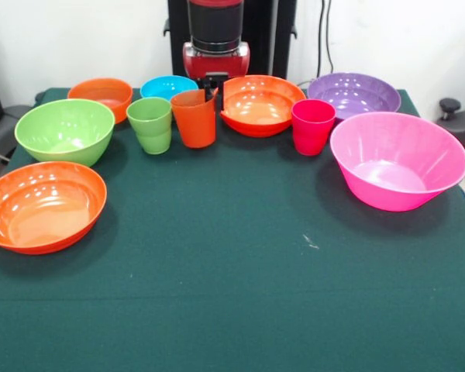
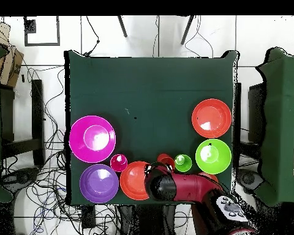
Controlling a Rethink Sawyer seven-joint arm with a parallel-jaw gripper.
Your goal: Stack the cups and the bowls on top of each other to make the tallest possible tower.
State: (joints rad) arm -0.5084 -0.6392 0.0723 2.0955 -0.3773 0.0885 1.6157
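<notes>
My gripper (image 1: 211,87) hangs at the table's far middle, shut on the right rim of the orange cup (image 1: 194,120), which leans slightly. The light green cup (image 1: 150,124) stands just left of it and the magenta-red cup (image 1: 312,126) to the right. A wide orange bowl (image 1: 260,105) sits just right of the gripper, with the small blue bowl (image 1: 167,85) and small orange bowl (image 1: 101,93) to its left. The purple bowl (image 1: 355,94), pink bowl (image 1: 395,159), green bowl (image 1: 64,130) and second wide orange bowl (image 1: 43,205) stand apart. Nothing is stacked.
The dark green table cloth (image 1: 232,294) covers the table; all the pieces sit in its far half and along its sides. In the overhead view the arm (image 2: 174,186) covers the blue bowl and part of the orange cup (image 2: 166,160). Chairs and cables surround the table.
</notes>
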